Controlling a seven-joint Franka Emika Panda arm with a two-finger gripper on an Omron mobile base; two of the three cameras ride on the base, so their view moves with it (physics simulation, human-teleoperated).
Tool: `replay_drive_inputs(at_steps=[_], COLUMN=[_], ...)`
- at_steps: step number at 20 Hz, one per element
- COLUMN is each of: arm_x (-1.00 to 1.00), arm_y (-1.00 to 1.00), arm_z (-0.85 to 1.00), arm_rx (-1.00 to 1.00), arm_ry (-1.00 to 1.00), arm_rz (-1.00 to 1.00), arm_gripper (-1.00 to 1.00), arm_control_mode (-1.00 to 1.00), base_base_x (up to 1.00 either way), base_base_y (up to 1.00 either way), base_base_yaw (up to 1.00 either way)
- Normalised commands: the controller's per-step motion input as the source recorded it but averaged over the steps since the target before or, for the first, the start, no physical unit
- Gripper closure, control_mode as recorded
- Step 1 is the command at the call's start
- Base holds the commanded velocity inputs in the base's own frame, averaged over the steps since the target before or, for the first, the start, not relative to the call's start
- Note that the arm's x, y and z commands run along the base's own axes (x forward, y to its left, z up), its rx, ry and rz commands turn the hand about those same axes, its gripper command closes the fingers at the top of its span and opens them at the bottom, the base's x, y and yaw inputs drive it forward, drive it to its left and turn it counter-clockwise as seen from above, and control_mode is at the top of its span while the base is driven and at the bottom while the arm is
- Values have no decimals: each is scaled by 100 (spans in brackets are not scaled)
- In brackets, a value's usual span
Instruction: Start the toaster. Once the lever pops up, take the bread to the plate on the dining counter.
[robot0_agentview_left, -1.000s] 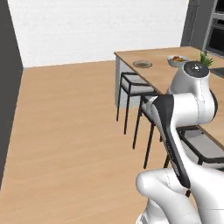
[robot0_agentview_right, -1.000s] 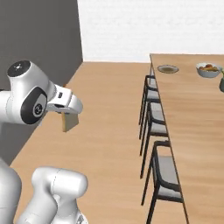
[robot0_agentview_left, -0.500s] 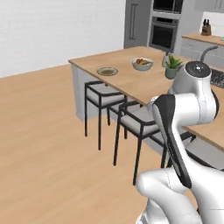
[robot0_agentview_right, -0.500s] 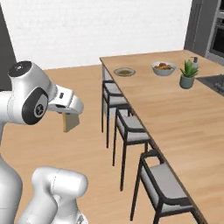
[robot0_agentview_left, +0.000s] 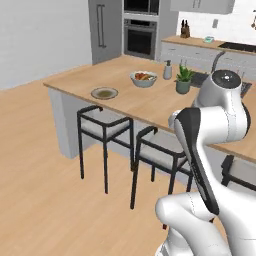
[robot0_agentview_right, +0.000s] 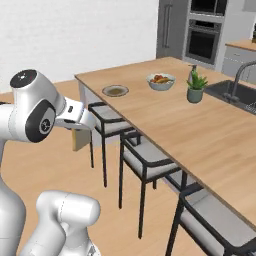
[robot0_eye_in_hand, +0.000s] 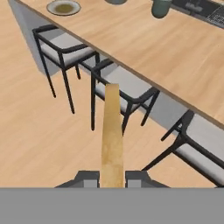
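My gripper (robot0_eye_in_hand: 113, 177) is shut on the bread (robot0_eye_in_hand: 112, 131), a pale tan slice seen edge-on, sticking out from between the two fingertips. From the right base view the bread (robot0_agentview_right: 81, 139) hangs below the gripper (robot0_agentview_right: 82, 131), out over the floor beside the stools. The grey-green plate (robot0_agentview_left: 104, 93) lies near the far corner of the light-wood dining counter (robot0_agentview_left: 150, 107). That plate (robot0_eye_in_hand: 64, 7) is well ahead of the bread, at the top left of the hand view. The toaster is out of view.
Three black stools with grey seats (robot0_agentview_right: 145, 160) line the counter's near side, between me and its edge. A white fruit bowl (robot0_agentview_left: 143, 78), a potted plant (robot0_agentview_left: 183, 80) and a soap bottle (robot0_agentview_left: 167, 70) stand on the counter, with a sink (robot0_agentview_right: 235, 92) beyond. Open wood floor lies left.
The whole scene has shifted as the base turned and drove; the counter and plate now show closer and more central. The bread stays in the shut gripper.
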Motion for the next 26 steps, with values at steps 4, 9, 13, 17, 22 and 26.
replay_drive_inputs(at_steps=[4,9,13,17,22,26], arm_x=[0,0,0,0,0,0], arm_y=[0,0,0,0,0,0], arm_z=[0,0,0,0,0,0], arm_rx=[0,0,0,0,0,0], arm_ry=[0,0,0,0,0,0], arm_rz=[0,0,0,0,0,0], arm_gripper=[100,100,100,100,100,100], arm_control_mode=[100,100,100,100,100,100], base_base_x=[44,36,24,6,7,14], base_base_y=[100,100,100,100,100,100], base_base_yaw=[-49,-47,-45,-42,-40,-40])
